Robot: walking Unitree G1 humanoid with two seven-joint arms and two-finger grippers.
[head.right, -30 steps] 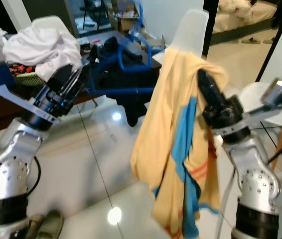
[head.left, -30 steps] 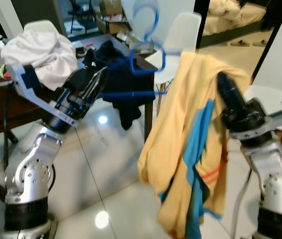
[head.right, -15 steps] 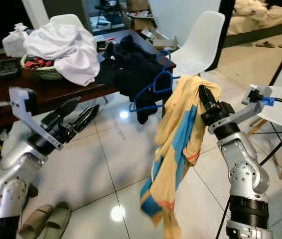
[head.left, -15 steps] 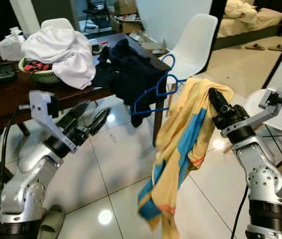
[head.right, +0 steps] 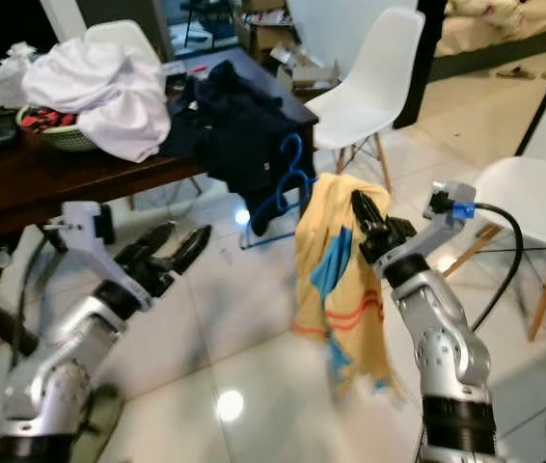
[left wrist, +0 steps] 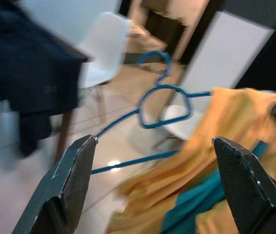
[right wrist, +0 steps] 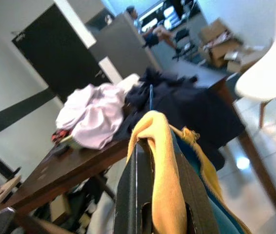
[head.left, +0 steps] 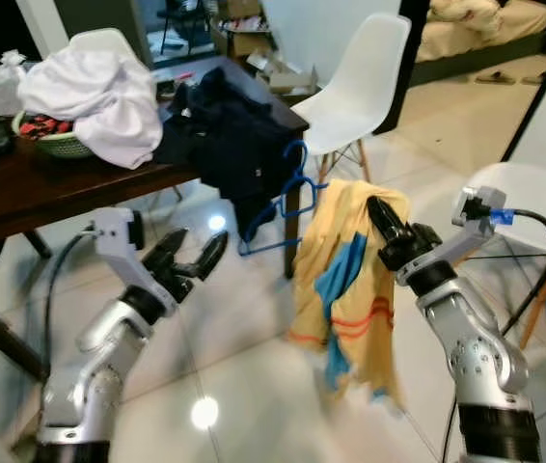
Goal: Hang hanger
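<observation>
A blue wire hanger [head.left: 287, 198] sticks out of a yellow and blue shirt [head.left: 350, 289], hook upward, near the table corner. My right gripper [head.left: 381, 214] is shut on the shirt's top, and the cloth hangs down from it above the floor. In the right wrist view the yellow cloth [right wrist: 160, 161] is pinched between the black fingers [right wrist: 133, 195]. My left gripper [head.left: 191, 265] is open, low and to the left of the hanger, apart from it. The left wrist view looks between its spread fingers [left wrist: 72, 180] at the hanger [left wrist: 165, 105] and the shirt [left wrist: 216, 146].
A dark wooden table [head.left: 32, 193] at the back left carries white laundry [head.left: 85, 92], a green basket [head.left: 46, 140] and a dark garment [head.left: 230, 135] hanging over its edge. White chairs stand behind [head.left: 355, 87] and at the right [head.left: 533, 207]. The floor is glossy white tile [head.left: 244, 367].
My left gripper, close against the hanger's bar a second ago, has opened, dropped and drawn back to the left. The right arm has lowered with shirt and hanger. The camera view shifted.
</observation>
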